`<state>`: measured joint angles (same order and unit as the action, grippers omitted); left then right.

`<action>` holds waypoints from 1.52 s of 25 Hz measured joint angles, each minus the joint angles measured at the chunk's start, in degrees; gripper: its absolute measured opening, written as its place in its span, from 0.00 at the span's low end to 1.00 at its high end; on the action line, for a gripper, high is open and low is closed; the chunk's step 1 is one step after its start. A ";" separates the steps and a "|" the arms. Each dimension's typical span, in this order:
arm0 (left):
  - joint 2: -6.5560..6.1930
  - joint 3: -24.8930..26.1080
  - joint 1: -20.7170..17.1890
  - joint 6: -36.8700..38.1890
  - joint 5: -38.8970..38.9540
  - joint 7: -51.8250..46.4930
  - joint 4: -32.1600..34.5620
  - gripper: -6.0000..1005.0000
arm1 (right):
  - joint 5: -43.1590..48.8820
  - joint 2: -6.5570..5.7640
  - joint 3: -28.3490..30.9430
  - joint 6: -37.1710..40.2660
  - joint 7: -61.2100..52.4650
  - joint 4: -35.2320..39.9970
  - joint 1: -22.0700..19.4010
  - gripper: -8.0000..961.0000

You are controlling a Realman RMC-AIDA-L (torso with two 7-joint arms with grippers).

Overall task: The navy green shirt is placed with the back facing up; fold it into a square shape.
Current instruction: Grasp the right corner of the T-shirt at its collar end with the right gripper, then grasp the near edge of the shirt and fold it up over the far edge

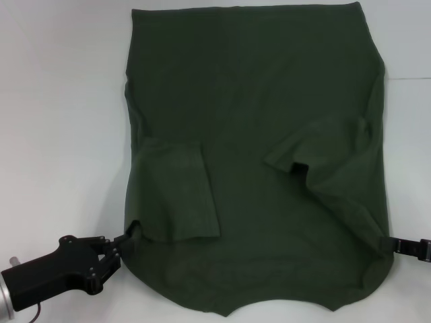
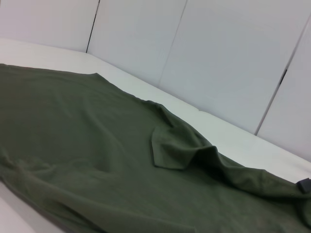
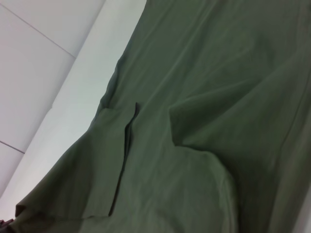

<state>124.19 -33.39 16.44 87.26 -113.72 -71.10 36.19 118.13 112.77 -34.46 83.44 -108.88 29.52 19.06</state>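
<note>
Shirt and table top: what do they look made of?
The navy green shirt: soft matte woven or knit cloth, likely cotton-like; it creases, drapes and folds limply, with no sheen. The table: smooth hard white surface, possibly laminate or painted board; it is flat and faintly reflective, so the exact material stays open.

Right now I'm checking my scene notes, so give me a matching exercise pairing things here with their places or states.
Things:
1. navy green shirt
2. left gripper
3. right gripper
4. table

Places or states:
A. white surface under everything
B. at the shirt's near left edge
C. spread out, both sleeves folded inward
D. at the shirt's near right edge

Pairs: 1-C, 2-B, 3-D, 4-A
</note>
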 joint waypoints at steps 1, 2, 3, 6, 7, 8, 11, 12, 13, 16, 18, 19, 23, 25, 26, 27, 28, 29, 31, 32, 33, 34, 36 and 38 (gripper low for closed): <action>0.00 0.02 -0.01 0.00 0.00 0.00 -0.04 0.06 | 0.02 -0.01 -0.01 -0.04 0.00 0.00 -0.13 0.31; 0.01 0.04 -0.02 0.00 0.00 0.00 -0.08 0.06 | 0.04 -0.01 -0.03 -0.06 0.00 0.01 -0.25 0.26; 0.00 0.06 -0.05 0.00 0.01 0.00 -0.08 0.06 | 0.06 -0.02 -0.06 -0.08 0.00 0.01 -0.43 0.20; 0.01 0.08 -0.07 0.08 0.06 -0.07 -0.08 0.06 | 0.08 -0.02 0.25 -0.02 0.32 0.08 -0.90 0.11; 0.01 0.08 -0.08 0.13 0.18 -0.20 -0.08 0.06 | 0.09 -0.03 0.55 0.19 0.54 0.08 -1.08 0.09; 0.01 0.08 -0.08 0.15 0.35 -0.30 -0.08 0.06 | 0.08 -0.06 0.87 0.48 0.76 0.09 -1.25 0.06; -0.02 0.08 -0.17 0.54 0.95 -1.05 0.02 0.06 | -0.08 -0.18 2.90 2.68 2.01 0.09 -2.15 0.02; -0.06 0.08 -0.24 0.70 1.08 -1.83 0.18 0.06 | -0.09 -0.20 3.79 3.48 2.51 0.10 -2.49 0.02; -0.11 0.08 -0.28 0.76 1.15 -2.47 0.31 0.06 | -0.09 -0.21 4.68 4.17 2.97 0.10 -2.86 0.02; -0.33 0.15 -0.70 0.76 1.29 -5.79 1.16 0.06 | -0.05 -0.29 7.21 5.23 4.10 0.10 -4.59 0.02; -0.45 0.16 -1.09 0.72 1.27 -7.83 2.04 0.07 | -0.02 -0.29 8.08 5.40 4.54 0.10 -5.63 0.02; -0.46 0.16 -1.42 0.67 1.22 -8.81 2.57 0.07 | -0.01 -0.28 8.53 5.44 4.82 0.10 -6.21 0.02; -0.50 0.97 -2.53 0.69 1.29 -12.02 3.63 0.06 | 0.00 -0.05 10.59 6.58 6.59 0.09 -8.23 0.02; -0.59 1.61 -2.75 1.79 1.27 -12.57 3.62 0.06 | 0.00 -0.04 11.92 7.72 7.54 0.09 -9.20 0.02; -0.71 1.81 -2.83 2.76 1.22 -12.94 3.64 0.06 | 0.00 -0.07 12.45 8.36 7.92 0.09 -9.55 0.02; -0.78 1.86 -2.85 3.44 1.18 -13.22 3.67 0.06 | 0.00 -0.12 13.02 9.13 8.36 0.10 -9.97 0.02; -0.88 2.03 -2.90 4.57 1.13 -13.66 3.78 0.06 | 0.00 -0.19 13.28 9.74 8.64 0.09 -10.28 0.02; -0.96 2.14 -2.94 5.23 1.12 -13.86 3.86 0.06 | 0.00 -0.24 13.46 10.31 8.87 0.10 -10.56 0.02; -0.99 2.28 -3.07 5.99 1.08 -13.97 3.91 0.06 | 0.00 -0.27 13.63 11.14 9.35 0.14 -11.38 0.02; -0.98 2.42 -3.50 7.42 1.01 -14.10 4.01 0.06 | 0.00 -0.28 13.75 11.50 9.63 0.17 -11.88 0.02; -0.98 2.43 -3.59 7.64 1.00 -14.13 4.02 0.06 | -0.01 -0.29 14.04 11.82 9.92 0.19 -12.30 0.02; -0.95 2.44 -3.90 8.20 0.96 -14.29 4.04 0.06 | -0.01 -0.31 14.68 12.31 10.33 0.29 -12.98 0.02; -0.96 2.45 -4.41 9.24 0.82 -14.71 4.07 0.06 | -0.01 -0.37 16.13 13.14 10.98 0.57 -14.11 0.02; -1.05 2.45 -4.73 10.33 0.42 -14.94 4.10 0.06 | 0.02 -0.50 17.35 14.02 11.48 0.78 -15.08 0.02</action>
<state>123.14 -30.93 11.71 97.59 -113.30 -86.03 40.29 118.14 112.27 -17.11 97.46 -97.41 30.31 3.98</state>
